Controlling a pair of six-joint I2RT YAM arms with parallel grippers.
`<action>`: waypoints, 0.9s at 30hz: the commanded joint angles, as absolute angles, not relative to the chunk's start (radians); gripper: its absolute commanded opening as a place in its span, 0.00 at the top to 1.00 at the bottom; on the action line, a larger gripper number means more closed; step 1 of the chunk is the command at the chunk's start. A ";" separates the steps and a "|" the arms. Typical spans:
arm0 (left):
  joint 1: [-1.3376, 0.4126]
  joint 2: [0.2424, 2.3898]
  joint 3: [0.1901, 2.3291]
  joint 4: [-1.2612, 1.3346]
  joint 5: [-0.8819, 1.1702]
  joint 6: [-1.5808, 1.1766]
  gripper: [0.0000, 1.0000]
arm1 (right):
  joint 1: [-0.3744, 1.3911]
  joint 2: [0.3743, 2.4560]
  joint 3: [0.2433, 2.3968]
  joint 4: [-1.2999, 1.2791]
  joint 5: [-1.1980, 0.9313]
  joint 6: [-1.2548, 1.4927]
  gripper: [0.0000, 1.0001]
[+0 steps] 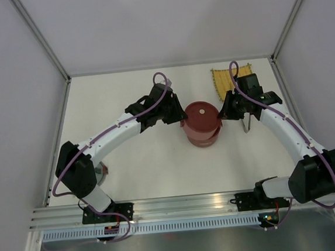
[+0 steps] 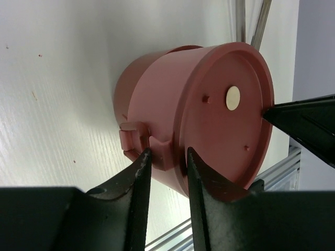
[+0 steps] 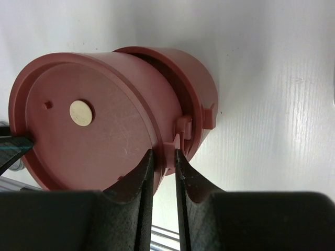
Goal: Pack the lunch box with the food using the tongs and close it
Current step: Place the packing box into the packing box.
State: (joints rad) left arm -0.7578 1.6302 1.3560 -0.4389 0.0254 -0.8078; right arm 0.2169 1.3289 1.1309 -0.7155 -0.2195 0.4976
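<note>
The dark-red lunch box [image 1: 201, 122] stands mid-table as two stacked bowls, and a flat lid with a pale knob [image 2: 233, 98] covers the top. The upper bowl sits slightly askew on the lower one [image 3: 201, 94]. My left gripper [image 2: 166, 152] is at the box's left side, its jaws closed around a side lug of the upper bowl. My right gripper [image 3: 163, 152] is on the opposite side, pinching a small tab there. The silver tongs [image 1: 246, 122] lie on the table just right of the box. The food is hidden.
A yellow woven mat [image 1: 230, 76] lies at the back right. A red round thing [image 1: 104, 171] shows partly under the left arm's base. White walls enclose the table on three sides, and a metal rail [image 1: 180, 205] runs along the near edge.
</note>
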 commanded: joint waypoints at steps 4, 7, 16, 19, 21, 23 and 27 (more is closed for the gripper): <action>-0.775 1.643 1.367 -0.304 0.106 -0.856 0.70 | 0.222 1.310 1.230 -0.669 -0.282 0.508 0.90; -0.776 1.635 1.368 -0.295 0.104 -0.853 0.71 | 0.222 1.305 1.252 -0.673 -0.285 0.508 0.90; -0.792 1.661 1.371 -0.290 0.130 -0.856 0.72 | 0.222 1.289 1.220 -0.709 -0.255 0.499 0.90; -0.796 1.677 1.371 -0.291 0.130 -0.856 0.73 | 0.222 1.296 1.210 -0.716 -0.239 0.489 0.90; -0.795 1.680 1.367 -0.290 0.120 -0.854 0.73 | 0.224 1.304 1.203 -0.713 -0.239 0.486 0.90; -0.796 1.684 1.367 -0.291 0.118 -0.851 0.73 | 0.222 1.316 1.197 -0.709 -0.241 0.486 0.90; -0.796 1.695 1.367 -0.291 0.121 -0.850 0.73 | 0.222 1.324 1.201 -0.710 -0.242 0.485 0.90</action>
